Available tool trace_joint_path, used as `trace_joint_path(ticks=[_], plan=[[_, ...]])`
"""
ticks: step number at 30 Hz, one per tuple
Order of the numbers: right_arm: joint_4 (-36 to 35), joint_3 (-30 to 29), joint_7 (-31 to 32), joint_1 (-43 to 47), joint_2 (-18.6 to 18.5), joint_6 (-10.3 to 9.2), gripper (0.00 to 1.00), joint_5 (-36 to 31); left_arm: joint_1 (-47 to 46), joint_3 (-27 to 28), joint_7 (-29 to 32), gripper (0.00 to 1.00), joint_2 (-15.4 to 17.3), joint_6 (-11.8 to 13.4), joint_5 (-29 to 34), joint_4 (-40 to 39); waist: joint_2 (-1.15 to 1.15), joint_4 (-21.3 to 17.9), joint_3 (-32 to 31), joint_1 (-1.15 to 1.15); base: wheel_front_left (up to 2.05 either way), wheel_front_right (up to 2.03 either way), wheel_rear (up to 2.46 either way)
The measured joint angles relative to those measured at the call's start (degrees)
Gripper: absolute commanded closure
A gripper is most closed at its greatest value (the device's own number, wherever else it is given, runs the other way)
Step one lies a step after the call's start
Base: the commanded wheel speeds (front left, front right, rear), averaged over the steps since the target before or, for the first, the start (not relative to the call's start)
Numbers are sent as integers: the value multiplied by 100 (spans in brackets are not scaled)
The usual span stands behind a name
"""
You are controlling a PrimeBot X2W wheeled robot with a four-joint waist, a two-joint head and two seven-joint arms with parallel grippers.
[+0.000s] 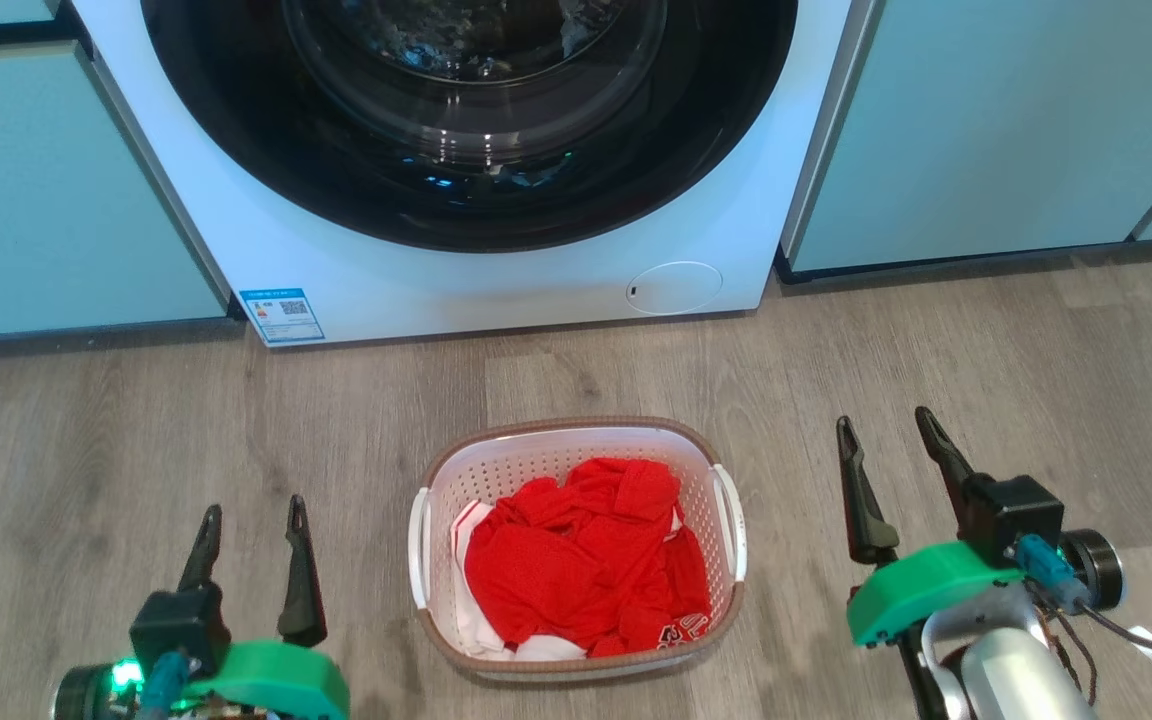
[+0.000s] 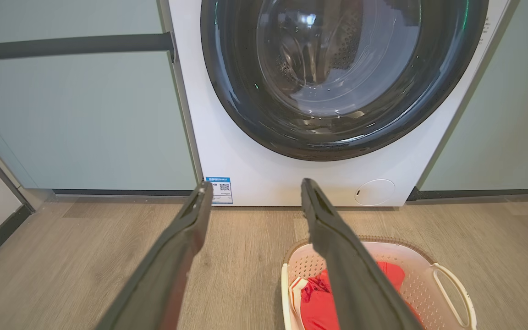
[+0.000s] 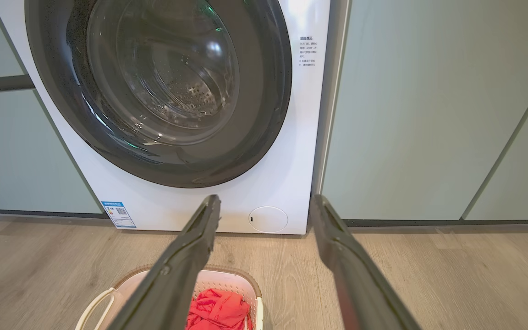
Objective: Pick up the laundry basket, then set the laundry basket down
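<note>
Jaws wide, both sides — laundry basket (image 1: 536, 465) between them, untouched

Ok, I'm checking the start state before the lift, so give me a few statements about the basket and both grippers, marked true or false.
1. The laundry basket stands on the wooden floor in front of the washer. True.
2. The left gripper is shut on a basket handle. False: it is open, beside the basket, touching nothing.
3. Red clothing lies in the basket. True.
4. The right gripper hangs directly above the basket. False: it is open, off to the basket's right, over the floor.
</note>
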Motion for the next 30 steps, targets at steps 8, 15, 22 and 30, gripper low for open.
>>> trace_joint_path(ticks=[8, 15, 22, 30], plan=[[459, 23, 44, 277, -1, 0, 100, 166, 160, -26, 78, 100, -3, -8, -181, 495, 0, 5, 3, 0, 0, 0, 0], [457, -4, 119, 279, -3, 0, 100, 661, 147, -16, 169, 100, -2, -63, -667, 502, 0, 15, -8, 0, 0, 0, 0], [457, -58, 213, 271, -12, 0, 100, 1146, 78, -1, 263, 100, -2, -143, -1159, 523, 0, 24, -20, 0, 0, 0, 0], [455, -155, 311, 267, -21, 0, 100, 1708, 23, 27, 383, 100, 0, -209, -1723, 542, 0, 35, -33, 0, 0, 0, 0]])
